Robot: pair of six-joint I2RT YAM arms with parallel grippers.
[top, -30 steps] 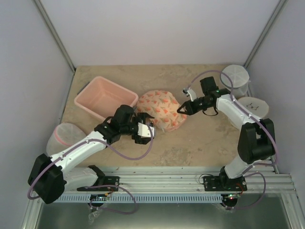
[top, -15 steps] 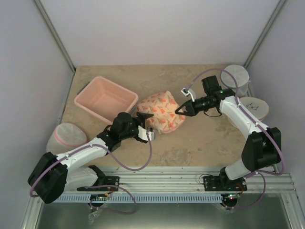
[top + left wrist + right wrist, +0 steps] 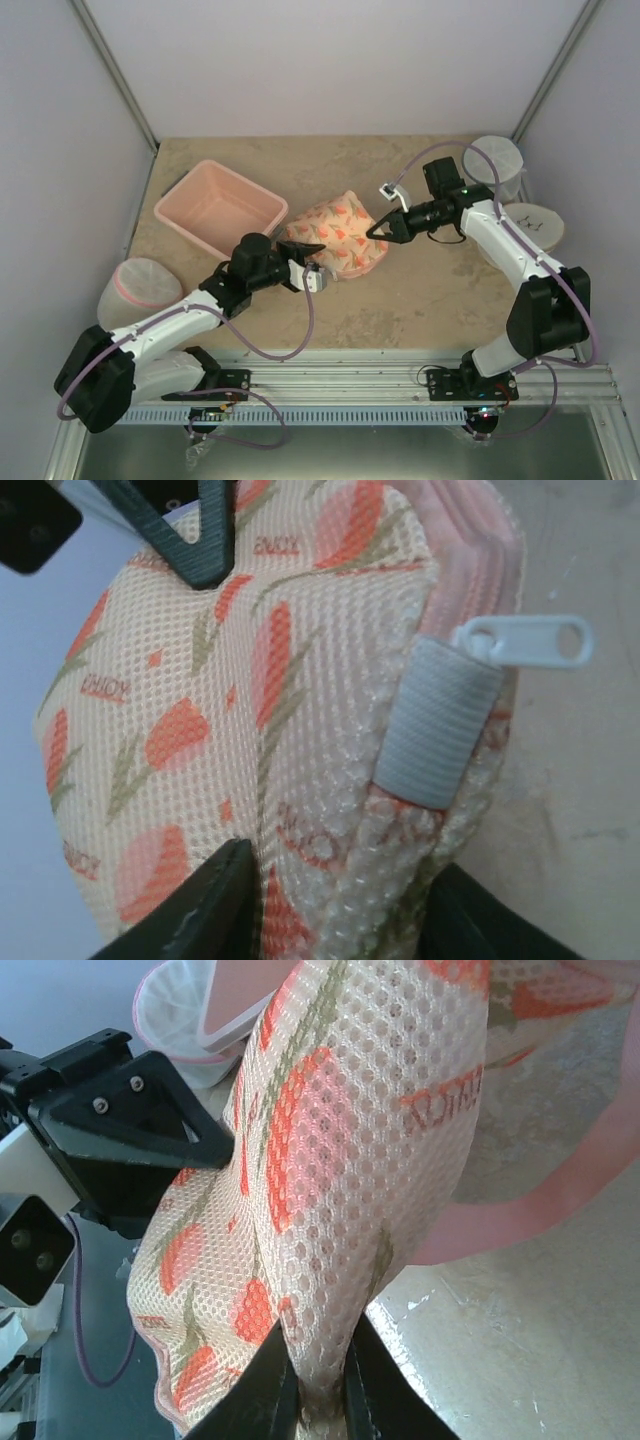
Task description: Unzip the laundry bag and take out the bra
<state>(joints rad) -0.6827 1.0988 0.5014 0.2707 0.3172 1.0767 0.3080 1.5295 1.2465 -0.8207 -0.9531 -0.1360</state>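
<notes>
One high rear overhead view; two wrist views, very close, on opposite sides of the same laundry bag (image 3: 200,690).

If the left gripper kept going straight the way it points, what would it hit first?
The bag: the left gripper has its open fingers astride the bag's near end, beside the white zip pull, so it would likely press into fabric at once.
</notes>
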